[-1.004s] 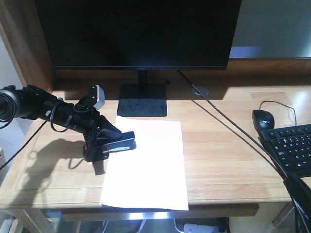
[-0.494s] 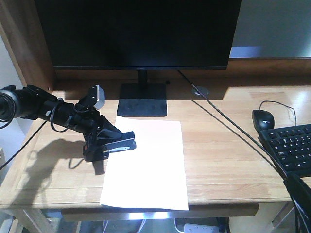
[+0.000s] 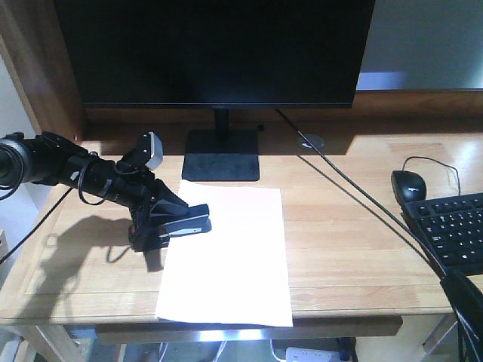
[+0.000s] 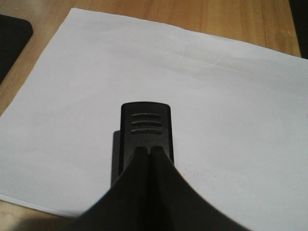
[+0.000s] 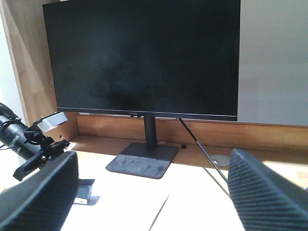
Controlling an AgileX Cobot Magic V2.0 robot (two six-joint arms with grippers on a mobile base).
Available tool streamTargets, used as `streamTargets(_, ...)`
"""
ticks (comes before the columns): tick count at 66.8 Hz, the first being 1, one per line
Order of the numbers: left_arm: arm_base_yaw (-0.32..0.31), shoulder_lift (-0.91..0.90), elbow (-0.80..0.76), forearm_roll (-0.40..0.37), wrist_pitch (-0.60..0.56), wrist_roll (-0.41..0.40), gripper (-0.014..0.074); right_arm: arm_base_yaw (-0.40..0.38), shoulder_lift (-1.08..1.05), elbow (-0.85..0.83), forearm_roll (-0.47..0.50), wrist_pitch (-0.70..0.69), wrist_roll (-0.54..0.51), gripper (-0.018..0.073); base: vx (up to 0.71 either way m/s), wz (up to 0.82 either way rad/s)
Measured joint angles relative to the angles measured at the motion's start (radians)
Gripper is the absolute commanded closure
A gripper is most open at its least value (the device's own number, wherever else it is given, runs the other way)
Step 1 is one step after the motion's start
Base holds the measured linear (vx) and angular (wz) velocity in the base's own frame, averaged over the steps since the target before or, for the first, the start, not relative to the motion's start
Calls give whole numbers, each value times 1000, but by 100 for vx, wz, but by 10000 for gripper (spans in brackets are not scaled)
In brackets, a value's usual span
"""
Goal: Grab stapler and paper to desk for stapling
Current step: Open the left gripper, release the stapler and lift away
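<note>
The white paper (image 3: 226,256) lies flat on the wooden desk (image 3: 347,249), in front of the monitor stand. The black stapler (image 3: 187,221) is held over the paper's left edge. My left gripper (image 3: 167,220) reaches in from the left. In the left wrist view the paper (image 4: 216,96) fills the frame and the left gripper (image 4: 147,153) has its jaws closed on the stapler (image 4: 146,126), holding it above the paper. My right gripper (image 5: 151,190) is held back in front of the desk with its jaws wide apart and empty. Only the left arm (image 3: 466,302) shows in the front view.
A large black monitor (image 3: 215,53) on a square base (image 3: 223,155) stands at the back. A black mouse (image 3: 408,183) and a black keyboard (image 3: 451,228) are at the right. A black cable (image 3: 355,197) runs diagonally from a grommet (image 3: 311,141).
</note>
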Motion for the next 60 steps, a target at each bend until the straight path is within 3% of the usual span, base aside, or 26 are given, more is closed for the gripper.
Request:
streamTargets(14,0,-82,9,93,-47,-73,603,0,0,0,0,0,0,-29,0,0)
streamTargets(28,0,-223,11,284,-108,-237,603,0,0,0,0,0,0,-29,0,0)
streamTargets(37,0,-325,11,439,-150,-402,603,0,0,0,0,0,0,-29,0,0)
streamTargets(49,0,-456,11,665,-213,-683,603,0,0,0,0,0,0,-29,0,0)
streamTargets(60,0,-569,11,883,-262,-1043,603,0,0,0,0,0,0,-29,0,0)
